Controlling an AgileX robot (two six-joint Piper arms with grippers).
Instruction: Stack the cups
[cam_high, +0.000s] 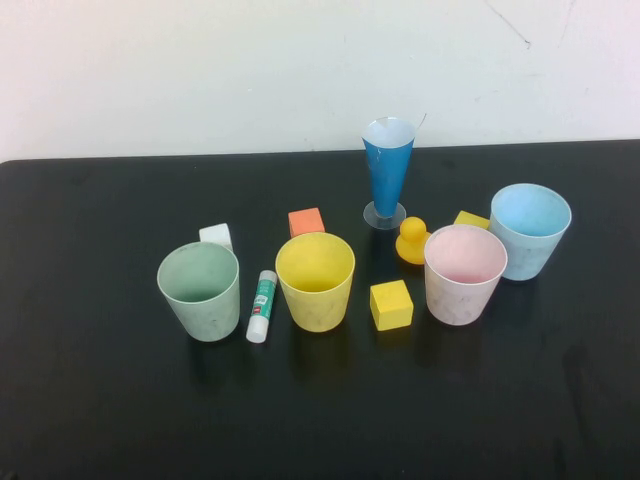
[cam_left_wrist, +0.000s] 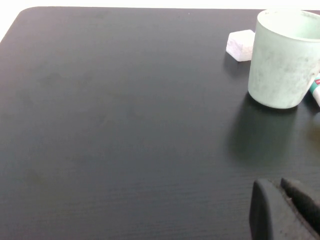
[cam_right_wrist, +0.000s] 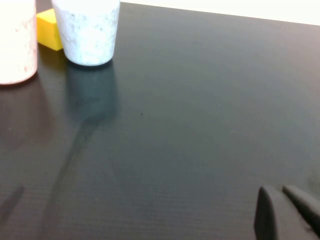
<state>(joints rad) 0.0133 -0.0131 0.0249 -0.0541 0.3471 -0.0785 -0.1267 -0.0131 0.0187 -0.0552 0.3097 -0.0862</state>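
Five cups upright on black bench (cam_high: 100, 400), none stacked: green cup (cam_high: 200, 291) far left, yellow cup (cam_high: 315, 281) middle, pink cup (cam_high: 464, 273) right of it, blue cup (cam_high: 529, 230) just behind pink, tall dark-blue cone cup at the back. Glue stick (cam_high: 262, 306) lying between green and yellow. Left end effector (cam_left_wrist: 285, 210) low over bare bench, well short of green cup, fingers look pressed together, only tips visible tho. Right end effector (cam_right_wrist: 287, 212) same deal, well short of blue cup.

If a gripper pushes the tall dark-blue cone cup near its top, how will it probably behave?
The dark-blue cone cup would probably tip: it is tall, widest at the rim, on a small clear foot. It looks thin and light. Falling forward, it might hit the yellow duck. Left gripper and right gripper are low and far off.
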